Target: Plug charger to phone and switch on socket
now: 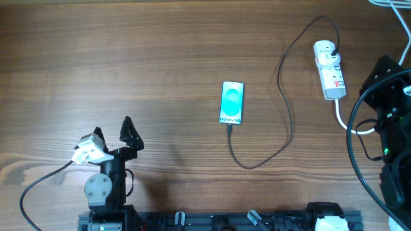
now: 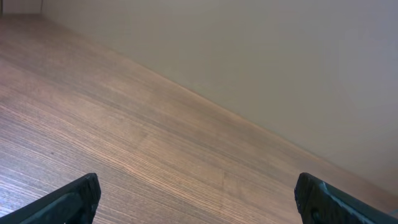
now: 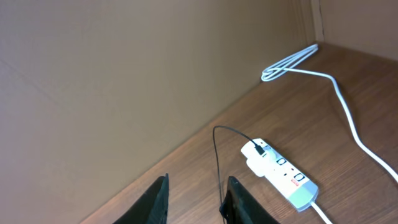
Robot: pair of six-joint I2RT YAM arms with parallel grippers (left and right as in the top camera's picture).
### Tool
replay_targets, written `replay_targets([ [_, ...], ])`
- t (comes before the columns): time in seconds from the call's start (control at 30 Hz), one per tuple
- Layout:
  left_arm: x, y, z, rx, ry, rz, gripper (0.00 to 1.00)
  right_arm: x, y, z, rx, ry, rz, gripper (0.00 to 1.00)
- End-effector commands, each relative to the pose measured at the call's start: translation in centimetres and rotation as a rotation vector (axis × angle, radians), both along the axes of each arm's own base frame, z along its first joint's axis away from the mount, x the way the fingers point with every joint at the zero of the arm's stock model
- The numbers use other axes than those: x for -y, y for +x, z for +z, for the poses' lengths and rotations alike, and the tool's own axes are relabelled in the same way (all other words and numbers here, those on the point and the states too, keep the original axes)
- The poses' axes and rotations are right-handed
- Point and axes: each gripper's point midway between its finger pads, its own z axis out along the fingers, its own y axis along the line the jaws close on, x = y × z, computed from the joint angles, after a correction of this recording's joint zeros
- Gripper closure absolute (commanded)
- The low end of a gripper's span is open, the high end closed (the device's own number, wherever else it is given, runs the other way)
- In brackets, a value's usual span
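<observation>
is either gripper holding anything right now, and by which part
Nothing is held: the left gripper is wide open, and the right gripper has its jaws apart, empty.

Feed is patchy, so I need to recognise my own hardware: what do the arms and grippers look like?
Both arms are black. The left arm has a round grey joint cap, a white wrist block and a thin black cable; the left gripper has pointed black jaws. The right arm carries looping black cables and a green light; the right gripper has tapered black jaws.
</observation>
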Motion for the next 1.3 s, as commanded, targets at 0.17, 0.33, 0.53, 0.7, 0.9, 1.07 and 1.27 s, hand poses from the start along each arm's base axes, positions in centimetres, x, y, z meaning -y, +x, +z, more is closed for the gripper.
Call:
replay_targets([
  [0.17,-0.2,0.1,-1.0,-0.039,-0.003,0.011,0.0,-0.2,-1.0,0.6,0.016,-0.017,0.014,0.54],
  [0.33,-0.2,0.1,-1.0,-0.039,-0.003,0.011,0.0,-0.3,-4.1,3.3,0.112,-0.107,0.034,0.29],
  [0.53,-0.2,0.1,-1.0,-0.039,-0.002,0.011,0.0,-0.4,-11.1,5.3,0.239,-0.133,0.032,0.23],
  [0.7,-0.2,0.1,-1.0,-0.039,-0.002,0.011,0.0,-0.5,-15.5,2.9,0.187,-0.195,0.045,0.21],
  [0.9,-0.2,0.1,-1.0,-0.039,-0.002,0.011,0.0,-0.5,-17.4,0.2,0.097,-0.229,0.061,0.06],
  [1.07,-0.2,0.1,-1.0,-0.039,-0.002,0.011,0.0,-0.5,-17.8,-1.9,0.009,-0.226,0.072,0.05],
  [1.27,-0.2,0.1,-1.0,-0.039,-0.002,0.011,0.0,-0.5,-17.9,-2.2,-0.002,-0.219,0.073,0.01],
])
